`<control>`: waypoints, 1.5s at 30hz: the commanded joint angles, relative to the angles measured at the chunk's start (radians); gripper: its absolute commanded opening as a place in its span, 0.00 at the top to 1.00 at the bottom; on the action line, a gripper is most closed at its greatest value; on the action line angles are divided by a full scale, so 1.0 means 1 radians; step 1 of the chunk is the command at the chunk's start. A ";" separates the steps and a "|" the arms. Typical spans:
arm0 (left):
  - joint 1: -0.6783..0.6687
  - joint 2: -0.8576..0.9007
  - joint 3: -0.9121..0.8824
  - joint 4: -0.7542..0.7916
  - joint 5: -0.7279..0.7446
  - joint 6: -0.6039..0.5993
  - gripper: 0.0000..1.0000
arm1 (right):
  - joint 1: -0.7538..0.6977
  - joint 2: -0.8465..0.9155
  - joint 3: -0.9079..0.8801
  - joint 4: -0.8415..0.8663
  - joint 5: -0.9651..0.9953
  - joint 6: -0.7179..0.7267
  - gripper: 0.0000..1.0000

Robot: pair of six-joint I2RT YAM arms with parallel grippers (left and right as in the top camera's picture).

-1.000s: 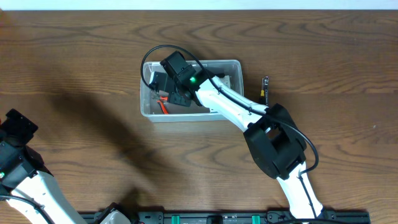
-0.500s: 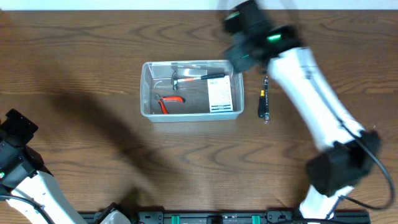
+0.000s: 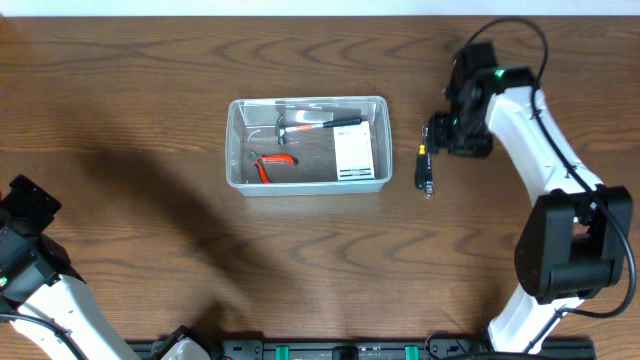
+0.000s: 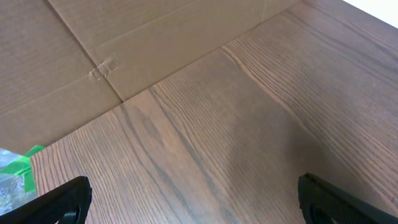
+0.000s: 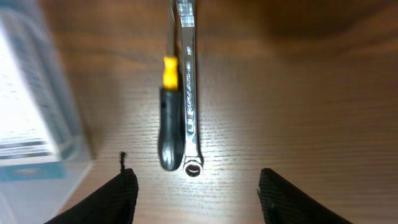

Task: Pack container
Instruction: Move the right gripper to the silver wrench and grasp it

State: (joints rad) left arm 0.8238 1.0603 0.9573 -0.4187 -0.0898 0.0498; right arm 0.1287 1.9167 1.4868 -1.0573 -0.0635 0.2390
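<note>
The clear plastic container [image 3: 236,145] sits mid-table and holds a hammer [image 3: 312,124], red-handled pliers [image 3: 268,163] and a small white-and-blue box [image 3: 354,154]. Its wall and the box show at the left of the right wrist view [image 5: 34,118]. A black-and-yellow screwdriver [image 3: 421,163] [image 5: 168,118] and a metal wrench [image 3: 428,176] [image 5: 188,93] lie side by side on the table just right of the container. My right gripper [image 3: 447,135] [image 5: 198,193] is open and empty above their upper end. My left gripper [image 4: 193,198] is open and empty over bare wood at the table's left.
The wooden table top [image 3: 150,230] surrounds the container. Cardboard [image 4: 124,43] lies beyond the table edge in the left wrist view. The left arm [image 3: 30,270] sits at the lower left corner.
My right arm has come out of the container, swung up and right, and now hovers over the screwdriver and wrench. The hammer stays in the container. The left arm has not moved.
</note>
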 commanded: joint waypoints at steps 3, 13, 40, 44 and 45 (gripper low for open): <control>0.005 -0.002 0.026 0.000 -0.012 -0.002 0.02 | -0.013 0.000 -0.154 0.114 -0.015 0.053 0.49; 0.005 -0.002 0.026 0.000 -0.012 -0.002 0.02 | -0.037 0.000 -0.242 0.249 -0.016 0.051 0.58; 0.005 -0.002 0.026 0.000 -0.012 -0.002 0.02 | -0.003 0.144 -0.245 0.368 -0.019 0.033 0.72; 0.005 -0.002 0.026 0.000 -0.012 -0.002 0.02 | -0.003 0.144 -0.245 0.368 -0.019 0.033 0.78; 0.005 -0.002 0.026 0.000 -0.012 -0.002 0.02 | -0.003 0.144 -0.245 0.367 -0.019 0.033 0.81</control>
State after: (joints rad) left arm 0.8238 1.0603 0.9573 -0.4191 -0.0895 0.0498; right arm 0.1158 1.9896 1.2686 -0.6895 -0.0643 0.2729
